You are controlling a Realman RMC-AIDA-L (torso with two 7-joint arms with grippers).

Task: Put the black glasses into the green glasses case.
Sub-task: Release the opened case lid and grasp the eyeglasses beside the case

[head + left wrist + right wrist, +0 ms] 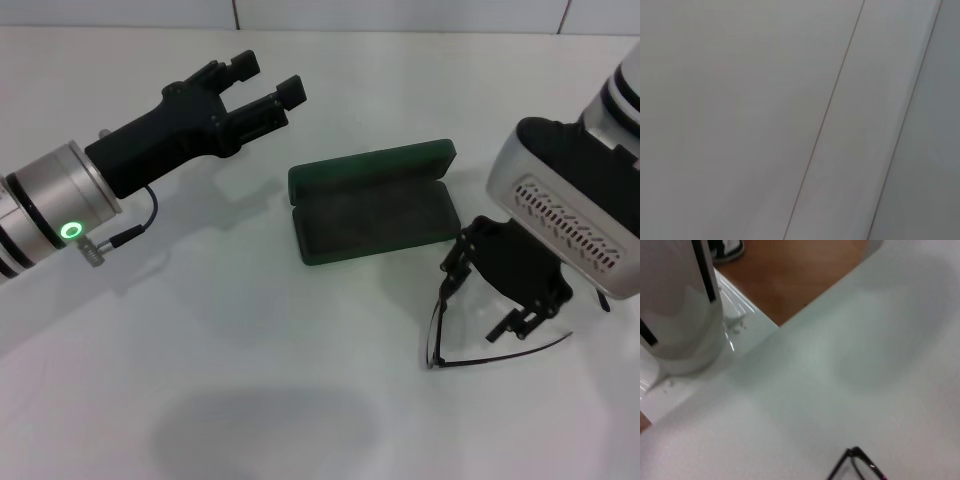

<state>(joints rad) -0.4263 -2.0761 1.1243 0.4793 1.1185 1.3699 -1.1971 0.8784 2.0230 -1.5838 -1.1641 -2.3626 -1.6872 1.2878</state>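
1. The table (200, 330) is plain white and matte; a soft grey shadow lies on its near part.
2. Behind the table runs a pale tiled wall (400, 14) with thin dark joints; the left wrist view shows only such pale panels with two slanting seams.
3. The right wrist view shows the table edge, a brown floor (790, 275) beyond it, and a white cylindrical robot part (680, 305) rising at the table's corner.
4. The case (372, 203) lies open near the table's middle, lid laid back toward the wall, dark lining up.
5. The glasses (437, 330) are on the table just right of and nearer than the case, apart from it; one temple reaches out to the right.
6. The right gripper (500, 290) is low over the glasses, its black fingers down at the frame; I cannot tell whether they pinch it.
7. The left gripper (262, 90) hangs in the air left of the case, fingers spread, holding nothing.
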